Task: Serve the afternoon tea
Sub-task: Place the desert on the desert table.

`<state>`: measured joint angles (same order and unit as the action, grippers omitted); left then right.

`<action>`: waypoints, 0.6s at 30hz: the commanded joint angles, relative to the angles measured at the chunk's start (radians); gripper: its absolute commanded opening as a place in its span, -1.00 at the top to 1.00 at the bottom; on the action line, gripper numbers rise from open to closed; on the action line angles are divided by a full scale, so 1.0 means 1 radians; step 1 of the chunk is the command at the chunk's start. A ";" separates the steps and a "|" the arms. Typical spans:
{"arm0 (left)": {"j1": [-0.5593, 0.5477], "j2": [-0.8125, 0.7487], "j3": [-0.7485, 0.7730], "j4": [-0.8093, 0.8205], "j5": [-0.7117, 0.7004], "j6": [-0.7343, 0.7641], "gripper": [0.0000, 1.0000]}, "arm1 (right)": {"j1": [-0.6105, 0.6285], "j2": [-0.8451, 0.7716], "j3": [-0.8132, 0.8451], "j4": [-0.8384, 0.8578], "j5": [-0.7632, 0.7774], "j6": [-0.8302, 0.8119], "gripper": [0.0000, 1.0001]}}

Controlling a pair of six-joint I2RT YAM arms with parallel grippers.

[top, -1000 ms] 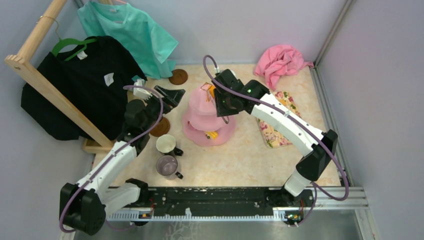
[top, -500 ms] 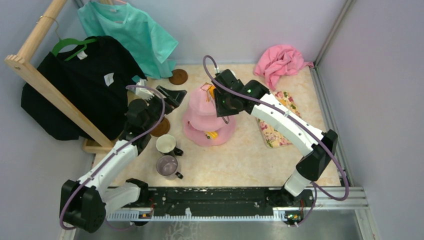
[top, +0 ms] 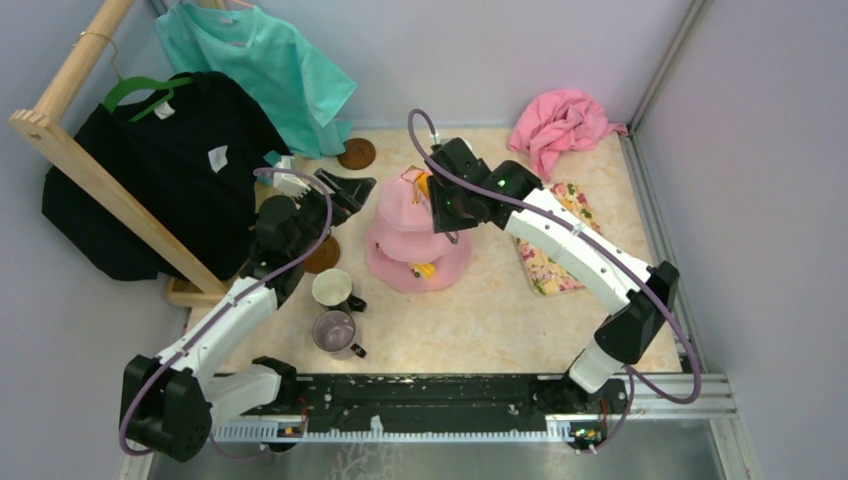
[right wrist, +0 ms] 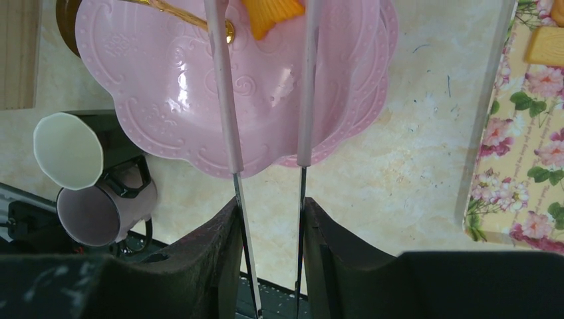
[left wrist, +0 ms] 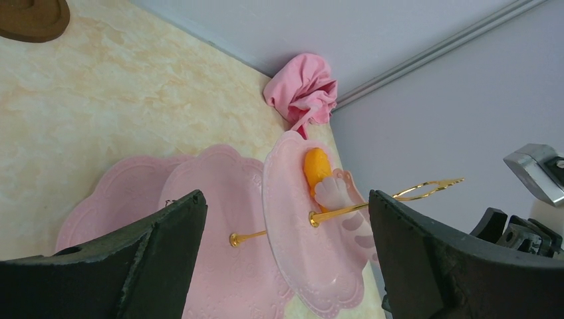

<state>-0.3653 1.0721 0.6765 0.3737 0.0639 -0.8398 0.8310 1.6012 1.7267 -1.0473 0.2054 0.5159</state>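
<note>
Two arms reach over the tabletop (top: 480, 310) in the top view. The pink cake stand (top: 415, 240) stands upright approx. in the middle, w/ its gold loop (top: 411, 176) on top. An orange snack (top: 425, 184) lies on the top tier and a yellow snack (top: 425, 268) on the bottom tier. The right tool (top: 442, 203) hangs over the top tier. The left tool (top: 350, 192) is just beside the stand's left side; if it touches, I cannot tell. The white mug (top: 331, 287) and the grey-purple mug (top: 334, 329) stand close together, left of the stand on the near side. One brown saucer (top: 322, 257) lies partly under the left arm, a 2nd saucer (top: 356, 153) lies near the back wall. The pink cloth (top: 560, 125) is in the back-right corner. The floral mat (top: 545, 270) is right of the stand, partly under the right arm.

Left wrist view: the left tool (left wrist: 286, 199) stands wide, w/ nothing between its fingers (left wrist: 153, 259). Beyond them shows the cake stand (left wrist: 213, 199), w/ the orange snack (left wrist: 316, 166) on its top tier. The pink cloth (left wrist: 302, 90) is behind, the 2nd saucer (left wrist: 30, 16) is in the top-left corner.

Right wrist view: the right tool (right wrist: 269, 212) is narrow and holds tongs (right wrist: 226, 100) w/ pink arms. The arms pass on either side of the orange snack (right wrist: 273, 13) on the cake stand (right wrist: 173, 93). The tips are cut by the frame edge, so if they pinch it, I cannot tell. The white mug (right wrist: 66, 149) and the grey-purple mug (right wrist: 100, 212) are at lower left. The floral mat (right wrist: 525, 133) at right carries a yellow piece (right wrist: 549, 43).
</note>
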 commanded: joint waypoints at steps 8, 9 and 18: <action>-0.013 0.018 0.043 0.033 -0.015 0.013 -0.92 | 0.012 -0.102 0.007 0.056 0.019 -0.009 0.32; -0.014 0.019 0.042 0.033 -0.017 0.014 -0.92 | 0.011 -0.102 0.007 0.059 0.019 -0.009 0.32; -0.021 0.019 0.051 0.027 -0.030 0.019 -0.92 | 0.012 -0.129 -0.001 0.062 0.028 -0.013 0.33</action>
<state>-0.3798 1.0904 0.6933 0.3817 0.0479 -0.8364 0.8310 1.5375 1.7256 -1.0355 0.2138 0.5156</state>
